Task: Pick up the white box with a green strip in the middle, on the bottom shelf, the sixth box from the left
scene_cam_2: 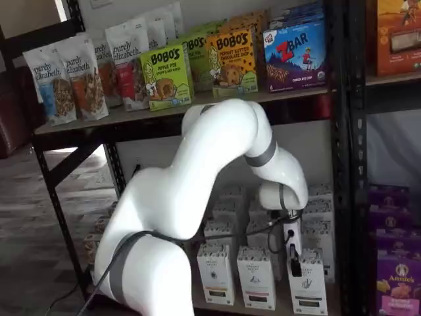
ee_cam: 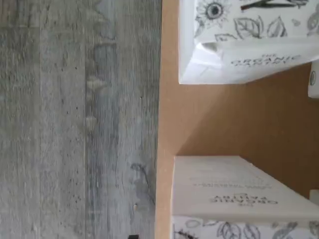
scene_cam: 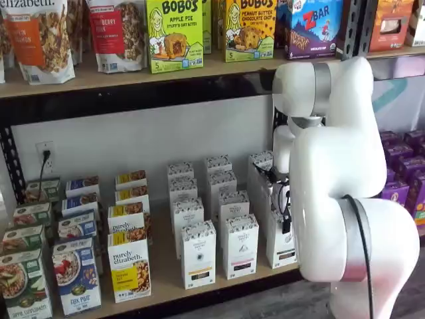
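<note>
The white box with a green strip stands at the front of the bottom shelf, rightmost of three like white cartons; the arm hides part of it. It also shows in a shelf view. My gripper hangs at this box's top left corner, with one black finger showing against it. In a shelf view the gripper is a dark shape overlapping the box's top edge. No gap between the fingers shows. The wrist view shows two white leaf-patterned cartons on the tan board; I cannot tell which they are.
White cartons with orange and pink strips stand left of the target, with more rows behind. Purely elizabeth boxes are further left. Purple boxes fill the rack to the right. Grey wood floor lies before the shelf edge.
</note>
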`<act>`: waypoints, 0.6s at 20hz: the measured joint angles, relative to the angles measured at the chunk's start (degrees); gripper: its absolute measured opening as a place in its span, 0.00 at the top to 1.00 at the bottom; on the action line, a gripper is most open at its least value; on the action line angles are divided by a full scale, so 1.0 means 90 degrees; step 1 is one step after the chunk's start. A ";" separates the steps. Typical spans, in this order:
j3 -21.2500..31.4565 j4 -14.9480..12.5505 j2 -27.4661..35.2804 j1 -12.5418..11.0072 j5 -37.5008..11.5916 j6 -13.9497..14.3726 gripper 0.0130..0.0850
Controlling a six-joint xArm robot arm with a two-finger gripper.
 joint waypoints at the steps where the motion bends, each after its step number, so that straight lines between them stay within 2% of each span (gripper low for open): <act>1: 0.0001 -0.0067 0.0018 0.0002 -0.0046 0.0060 0.00; 7: -0.0032 -0.0199 0.0066 -0.0007 -0.0054 0.0168 0.00; 9: -0.0038 -0.0193 0.0069 -0.0015 -0.0045 0.0155 0.11; 12: -0.0054 -0.0188 0.0078 -0.0012 -0.0018 0.0155 0.17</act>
